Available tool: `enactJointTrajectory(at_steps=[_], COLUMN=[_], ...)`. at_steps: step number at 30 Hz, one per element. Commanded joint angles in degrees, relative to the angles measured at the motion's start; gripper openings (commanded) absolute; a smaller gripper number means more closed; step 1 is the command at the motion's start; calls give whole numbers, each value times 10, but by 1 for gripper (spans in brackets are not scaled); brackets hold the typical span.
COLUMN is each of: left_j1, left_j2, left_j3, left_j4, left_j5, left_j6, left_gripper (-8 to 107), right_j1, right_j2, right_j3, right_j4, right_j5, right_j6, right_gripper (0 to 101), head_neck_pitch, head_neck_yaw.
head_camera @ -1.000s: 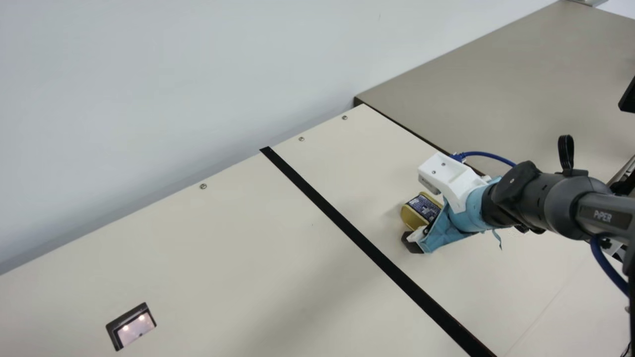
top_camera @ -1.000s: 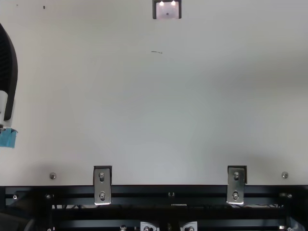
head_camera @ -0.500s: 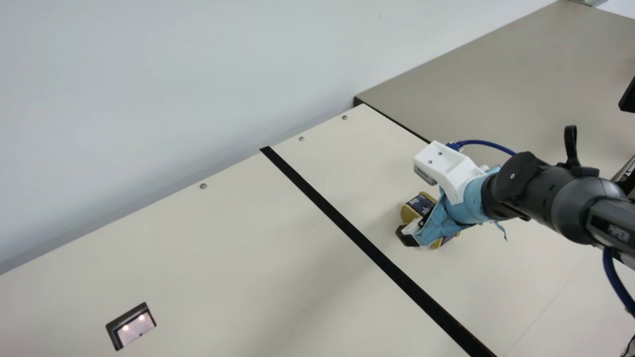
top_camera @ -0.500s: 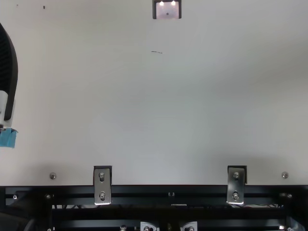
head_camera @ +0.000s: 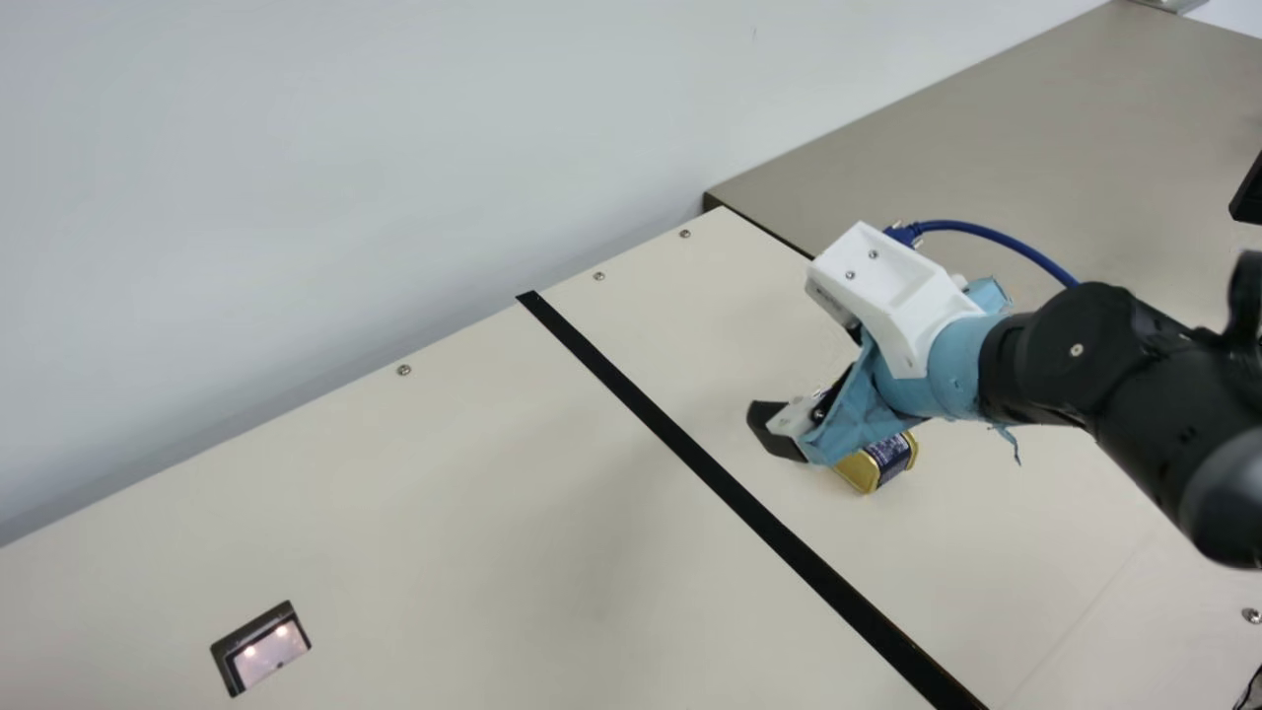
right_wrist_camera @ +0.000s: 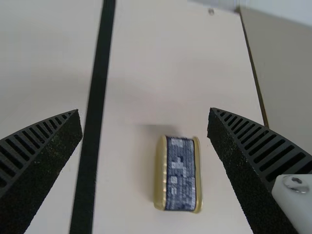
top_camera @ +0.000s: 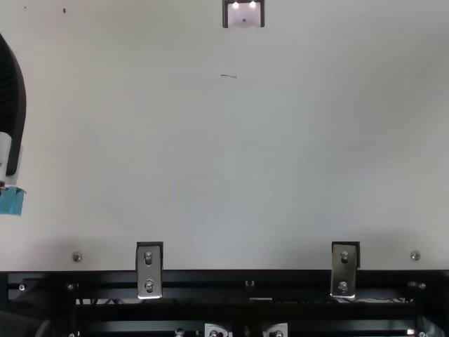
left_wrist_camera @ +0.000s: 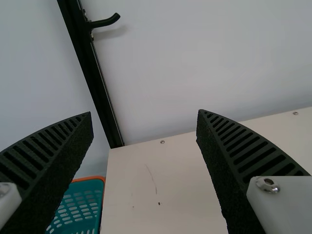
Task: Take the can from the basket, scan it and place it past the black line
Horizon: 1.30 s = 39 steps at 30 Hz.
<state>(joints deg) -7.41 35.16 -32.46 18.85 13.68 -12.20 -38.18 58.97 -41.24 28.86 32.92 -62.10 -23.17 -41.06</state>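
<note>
Right wrist view: blue-labelled can

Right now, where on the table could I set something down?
Bare room lies between the black line and the small lit window. It is crowded across the line, where the can sits near the open right end effector.

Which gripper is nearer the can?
The right gripper, open above the can, past the black line; the left gripper, also open, is nearer the teal basket.
</note>
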Motion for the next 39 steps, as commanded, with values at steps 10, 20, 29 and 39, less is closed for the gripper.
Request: enactJointTrajectory(at_steps=[10,20,29,39], left_j1=[0,0,0,1], left_j2=[0,0,0,0], left_j3=[0,0,0,0], left_j4=[0,0,0,-4], left_j5=[0,0,0,0], left_j6=[0,0,0,4], left_gripper=[90,90,90,90], right_j1=[80,154,166,156], right_j2=[-115,-205,-300,-332], right_j3=[23,69,138,166], right_j4=[155,274,323,320], right_j5=[3,-40,-83,-77], right_j6=[17,57,86,103], right_gripper=[101,101,101,101], head_neck_pitch=[-18,-18,-18,-18], head_neck_yaw=[-12,-12,-12,-12])
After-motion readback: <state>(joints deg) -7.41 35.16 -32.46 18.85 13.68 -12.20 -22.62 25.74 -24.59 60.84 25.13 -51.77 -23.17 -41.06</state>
